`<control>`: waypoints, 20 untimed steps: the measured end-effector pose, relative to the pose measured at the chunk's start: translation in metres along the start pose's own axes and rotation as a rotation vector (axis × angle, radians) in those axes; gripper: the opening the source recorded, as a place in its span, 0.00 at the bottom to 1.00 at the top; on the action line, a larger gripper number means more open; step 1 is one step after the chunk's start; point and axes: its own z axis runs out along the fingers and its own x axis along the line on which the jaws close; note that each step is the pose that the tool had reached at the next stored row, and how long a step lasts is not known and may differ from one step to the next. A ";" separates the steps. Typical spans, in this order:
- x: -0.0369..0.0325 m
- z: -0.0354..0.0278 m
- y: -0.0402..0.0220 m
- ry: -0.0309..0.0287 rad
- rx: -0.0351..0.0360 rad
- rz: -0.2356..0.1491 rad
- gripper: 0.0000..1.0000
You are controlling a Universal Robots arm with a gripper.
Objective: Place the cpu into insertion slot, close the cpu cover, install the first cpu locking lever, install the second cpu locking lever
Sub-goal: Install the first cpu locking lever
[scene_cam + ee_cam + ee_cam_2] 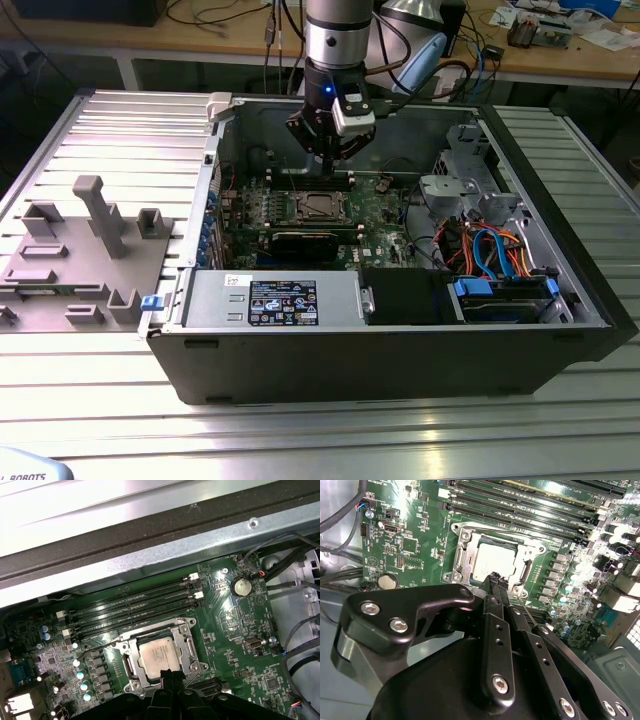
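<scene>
The cpu (159,655) lies flat in the insertion slot (318,206) on the green board, silvery top face up, also clear in the second wrist view (490,561). The cpu cover (128,666) lies down around it as a silvery frame (462,555). A thin wire lever (97,647) curves out from one side of the socket, and another (522,605) runs beside the fingers; whether they are latched I cannot tell. My gripper (333,155) hangs just above the socket's edge, black fingers (492,587) shut together with nothing between them (171,673).
Long memory slots (135,607) run beside the socket. A coin battery (242,586) and cables sit near the case wall. The open case holds a power supply (280,300) and a drive cage with coloured cables (490,250). A grey fixture (90,250) stands at the exterior view's left.
</scene>
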 end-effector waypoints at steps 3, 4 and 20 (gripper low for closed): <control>0.0000 0.0001 0.0000 -0.0003 -0.0004 -0.006 0.11; 0.0000 0.0000 0.0000 -0.0004 -0.0004 -0.008 0.11; 0.0000 0.0000 0.0000 -0.0020 -0.0019 -0.048 0.11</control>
